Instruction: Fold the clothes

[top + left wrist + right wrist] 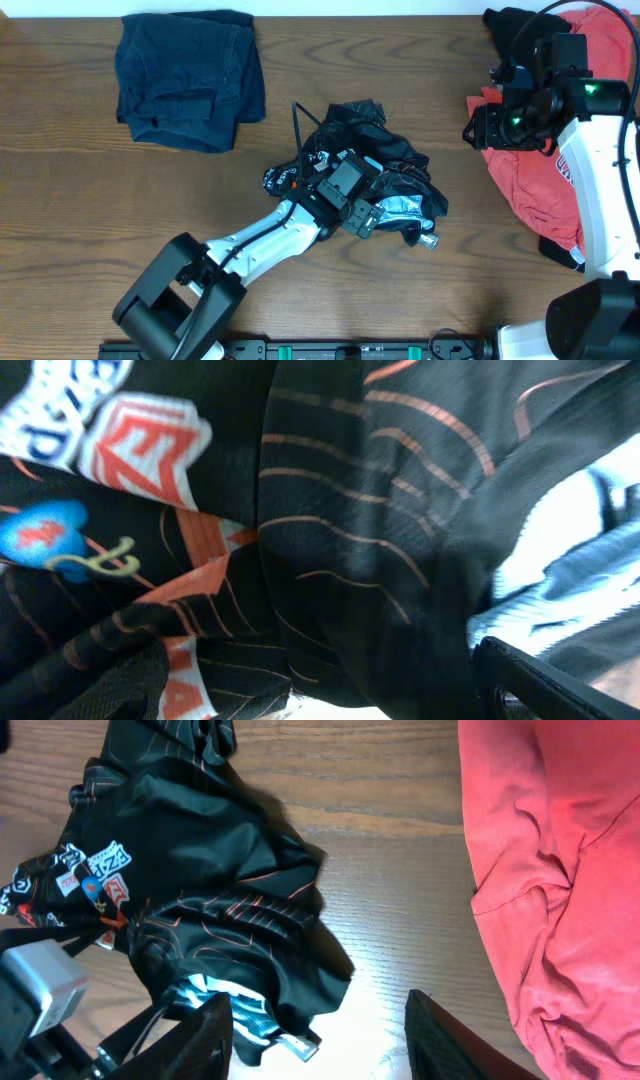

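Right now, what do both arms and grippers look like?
Left arm: white link, black joints and base, black cable looping at the wrist. Right arm: white links, black wrist housing with green lights. Right gripper: black, blade-like fingers.

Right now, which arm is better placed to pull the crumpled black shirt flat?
Left, probably. The left gripper is down in the black sports shirt, whose fabric fills its wrist view. The right gripper hangs open off to the side, near the red T-shirt.

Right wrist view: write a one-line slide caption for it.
Open right gripper over the wooden table, a crumpled black sports shirt to one side and a red T-shirt to the other.
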You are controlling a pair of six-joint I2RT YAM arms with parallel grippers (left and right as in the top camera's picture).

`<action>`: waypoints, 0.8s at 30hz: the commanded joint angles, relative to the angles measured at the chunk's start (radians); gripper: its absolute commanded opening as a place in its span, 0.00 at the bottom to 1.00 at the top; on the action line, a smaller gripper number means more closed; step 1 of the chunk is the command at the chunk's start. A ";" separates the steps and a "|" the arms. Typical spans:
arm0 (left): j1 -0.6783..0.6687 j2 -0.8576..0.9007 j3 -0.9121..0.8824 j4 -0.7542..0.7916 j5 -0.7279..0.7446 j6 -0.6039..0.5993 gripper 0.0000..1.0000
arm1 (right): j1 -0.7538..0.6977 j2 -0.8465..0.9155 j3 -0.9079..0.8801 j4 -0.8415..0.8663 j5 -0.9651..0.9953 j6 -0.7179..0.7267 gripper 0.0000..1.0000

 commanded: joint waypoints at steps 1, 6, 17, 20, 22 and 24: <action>-0.001 0.012 0.020 0.008 -0.034 -0.039 0.98 | -0.008 -0.010 -0.007 0.004 -0.011 -0.011 0.52; -0.001 0.011 0.020 0.010 -0.052 -0.039 0.82 | -0.008 -0.010 -0.007 0.010 -0.011 -0.011 0.50; -0.001 -0.062 0.020 0.000 -0.115 -0.039 0.06 | -0.008 -0.010 -0.007 0.010 -0.011 -0.011 0.49; -0.001 -0.121 0.020 -0.017 -0.179 -0.039 0.06 | -0.008 -0.010 -0.007 0.009 -0.011 -0.011 0.49; 0.000 -0.170 0.020 -0.032 -0.219 -0.039 0.06 | -0.006 -0.010 -0.007 0.009 -0.016 -0.011 0.49; 0.000 -0.230 0.020 -0.039 -0.260 -0.039 0.06 | -0.002 -0.010 -0.008 0.008 -0.036 -0.011 0.48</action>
